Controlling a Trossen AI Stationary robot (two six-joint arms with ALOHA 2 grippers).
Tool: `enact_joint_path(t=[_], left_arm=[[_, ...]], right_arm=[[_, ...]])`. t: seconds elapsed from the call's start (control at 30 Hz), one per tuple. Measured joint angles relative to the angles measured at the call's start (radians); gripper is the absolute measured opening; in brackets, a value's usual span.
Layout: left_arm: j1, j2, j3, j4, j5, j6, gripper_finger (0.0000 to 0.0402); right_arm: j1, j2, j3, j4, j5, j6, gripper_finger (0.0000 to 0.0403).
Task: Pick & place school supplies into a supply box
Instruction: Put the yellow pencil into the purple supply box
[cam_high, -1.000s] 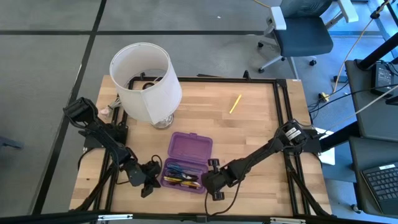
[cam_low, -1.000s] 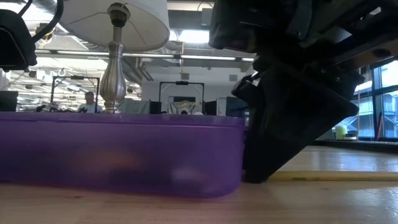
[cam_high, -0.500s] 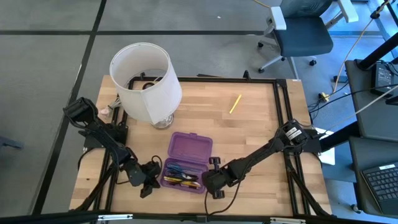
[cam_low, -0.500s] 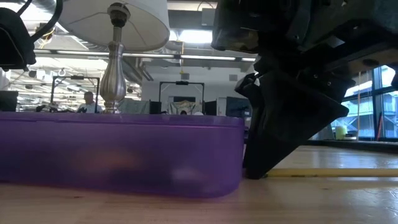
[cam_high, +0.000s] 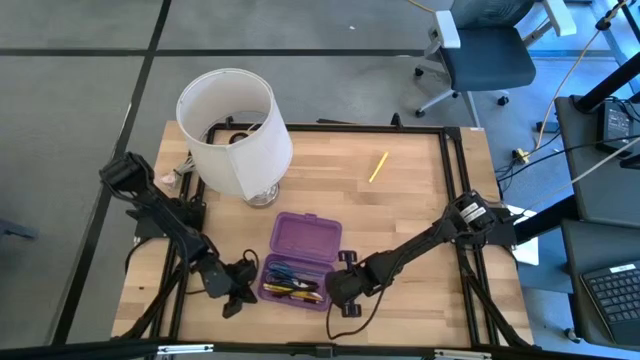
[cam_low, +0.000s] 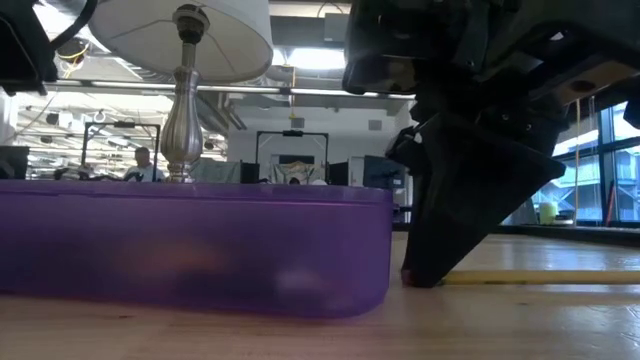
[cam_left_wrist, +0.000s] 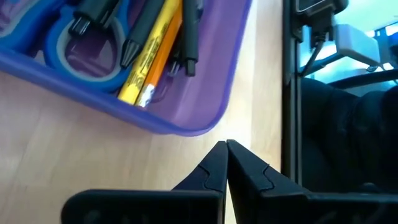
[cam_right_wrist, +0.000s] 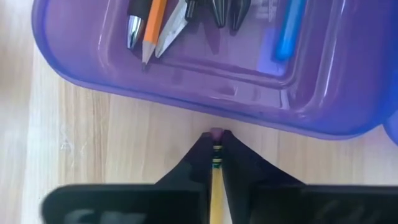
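The supply box, a translucent purple case with its lid folded open toward the lamp, sits near the front edge of the wooden worktop, and no brand, label or readable writing shows on it or on anything inside. Its tray holds blue-handled scissors, a yellow pencil, dark pens, an orange-tipped pencil and a blue pen. The right pincer is down on the worktop just beside the box's right end, its fingers clenched on a yellow pencil with a pink eraser and a dark green ferrule band, the eraser end pointing at the box wall and just short of it; in the low view this pencil lies flat along the wood under the gripper. The left pincer waits low at the box's left end, fingers pressed together and grasping nothing. Another yellow pencil lies alone, well apart, toward the far right of the worktop. A white-shaded lamp stands behind the box on the left.
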Motion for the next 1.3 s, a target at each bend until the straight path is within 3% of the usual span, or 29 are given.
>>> enact_joint_path(t=[0.1,0.6,0.87,1.03,1.3], left_arm=[[0.000,-0.021,0.000,-0.002,-0.003,0.026,0.0002],[0.000,-0.191,0.000,-0.005,-0.063,0.249,0.0003],[0.000,-0.201,0.000,-0.028,-0.091,0.291,0.0003],[0.000,-0.201,0.000,-0.039,-0.094,0.290,0.0004],[0.000,-0.201,0.000,-0.045,-0.102,0.295,0.0004]], right_arm=[[0.000,-0.001,0.000,-0.005,0.002,-0.001,0.0013],[0.003,-0.067,-0.012,-0.061,0.014,0.007,0.0016],[0.013,-0.113,-0.010,-0.126,0.063,0.030,0.0003],[0.016,-0.116,-0.007,-0.151,0.064,0.030,0.0025],[0.016,-0.122,-0.006,-0.179,-0.069,-0.052,0.0039]])
